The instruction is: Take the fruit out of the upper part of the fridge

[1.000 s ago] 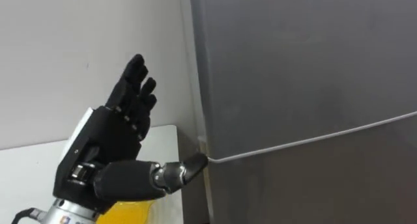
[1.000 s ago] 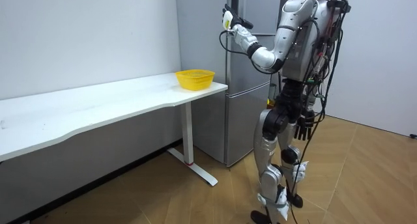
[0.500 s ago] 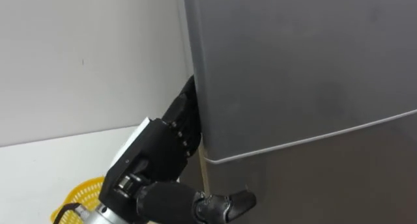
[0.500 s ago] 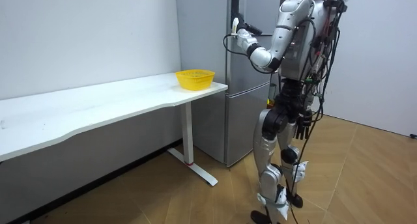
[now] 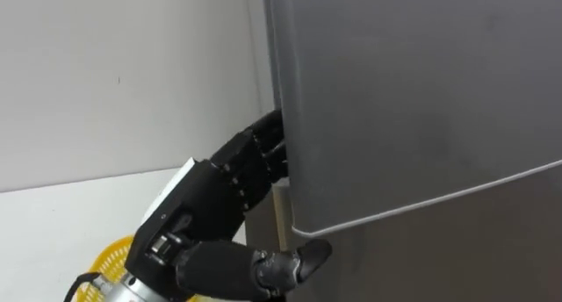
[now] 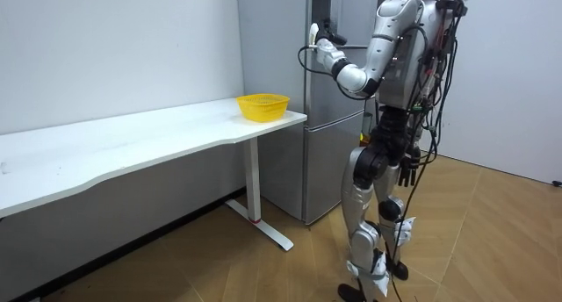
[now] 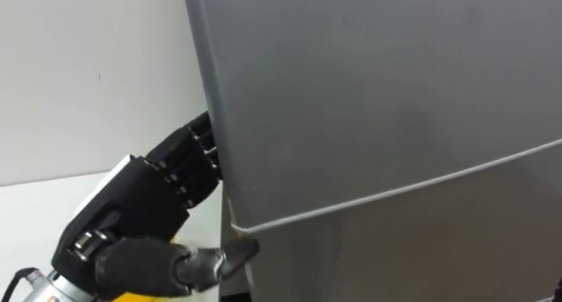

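The robot stands upright close before a grey fridge (image 6: 329,161), at the end of a long white table (image 6: 132,140) that runs along the wall. Its left arm is raised and bent, and the left hand (image 5: 206,214) is at the left edge of the upper fridge door (image 5: 413,100), just above the pale seam that parts this door from the lower door (image 5: 439,267). The back of the hand faces the camera. Its far part slips out of sight behind the door's edge, so I cannot tell whether it grips the door or only rests there. The door hides the upper compartment, and nothing of its contents can be seen.

The right hand (image 6: 407,173) hangs low beside the hip in the room view, too small there to tell whether it is open or closed.

A yellow mesh basket (image 5: 110,254) sits on the table's end nearest the fridge, just below and behind the left wrist. What it holds cannot be made out.
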Controlling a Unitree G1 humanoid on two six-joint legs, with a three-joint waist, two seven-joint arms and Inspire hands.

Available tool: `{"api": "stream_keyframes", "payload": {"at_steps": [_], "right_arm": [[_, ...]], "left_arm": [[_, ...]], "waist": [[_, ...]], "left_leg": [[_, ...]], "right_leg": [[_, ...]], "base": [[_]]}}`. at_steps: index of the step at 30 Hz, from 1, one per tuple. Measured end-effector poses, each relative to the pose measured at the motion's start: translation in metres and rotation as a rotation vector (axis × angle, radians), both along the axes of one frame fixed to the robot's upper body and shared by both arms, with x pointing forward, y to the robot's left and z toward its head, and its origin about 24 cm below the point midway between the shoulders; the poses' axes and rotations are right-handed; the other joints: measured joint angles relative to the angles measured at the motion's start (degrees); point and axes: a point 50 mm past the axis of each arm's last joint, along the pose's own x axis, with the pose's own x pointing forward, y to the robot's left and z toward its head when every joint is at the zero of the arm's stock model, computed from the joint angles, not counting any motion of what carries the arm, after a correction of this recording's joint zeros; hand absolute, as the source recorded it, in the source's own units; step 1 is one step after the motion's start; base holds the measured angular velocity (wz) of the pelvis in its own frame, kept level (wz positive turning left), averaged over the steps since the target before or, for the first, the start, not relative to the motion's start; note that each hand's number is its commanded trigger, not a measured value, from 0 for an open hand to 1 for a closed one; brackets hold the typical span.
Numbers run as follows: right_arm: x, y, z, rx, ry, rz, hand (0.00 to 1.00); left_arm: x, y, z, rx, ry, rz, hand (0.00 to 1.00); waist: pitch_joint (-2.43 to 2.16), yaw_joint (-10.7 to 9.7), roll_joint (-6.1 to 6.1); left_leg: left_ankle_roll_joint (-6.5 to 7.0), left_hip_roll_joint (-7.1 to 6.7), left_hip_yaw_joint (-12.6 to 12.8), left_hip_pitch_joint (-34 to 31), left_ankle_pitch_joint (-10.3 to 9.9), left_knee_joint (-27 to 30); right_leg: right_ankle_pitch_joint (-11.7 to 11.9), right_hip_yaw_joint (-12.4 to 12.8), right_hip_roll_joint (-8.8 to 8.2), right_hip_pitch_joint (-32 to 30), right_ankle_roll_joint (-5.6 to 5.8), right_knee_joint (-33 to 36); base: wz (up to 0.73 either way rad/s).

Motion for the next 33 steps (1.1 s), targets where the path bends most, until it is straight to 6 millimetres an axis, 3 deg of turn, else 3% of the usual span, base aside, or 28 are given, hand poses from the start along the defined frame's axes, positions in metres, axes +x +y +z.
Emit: {"api": "stream_keyframes", "payload": {"at_steps": [1, 11, 33], "right_arm": [[0.0002, 0.0001, 0.0, 0.005, 0.001, 0.0, 0.0], [0.002, 0.0003, 0.0001, 0.008, -0.006, -0.016, 0.0], [0.0029, -0.0069, 0.0022, 0.003, 0.008, -0.012, 0.0]], "left_arm": [[0.0001, 0.0003, -0.0008, 0.008, 0.004, -0.005, 0.0], [-0.0002, -0.001, -0.0009, 0.015, 0.003, -0.014, 0.0], [0.0002, -0.0081, 0.0018, 0.019, -0.011, -0.054, 0.0]], "waist": [[-0.02, 0.2, -0.01], [-0.31, -0.1, 0.23], [-0.1, -0.8, -0.47]], "left_leg": [[0.0, -0.03, 0.0, 0.1, 0.0, 0.0], [0.02, -0.05, 0.1, 0.1, 0.0, 0.1], [0.02, -0.08, -0.2, -0.4, 0.0, 0.4]], "right_leg": [[0.0, 0.0, -0.05, 0.0, 0.0, 0.0], [0.0, 0.0, -0.1, 0.0, -0.01, 0.3], [0.0, -0.1, -0.1, -0.1, 0.03, 0.1]], "base": [[0.04], [0.0], [0.01]]}}
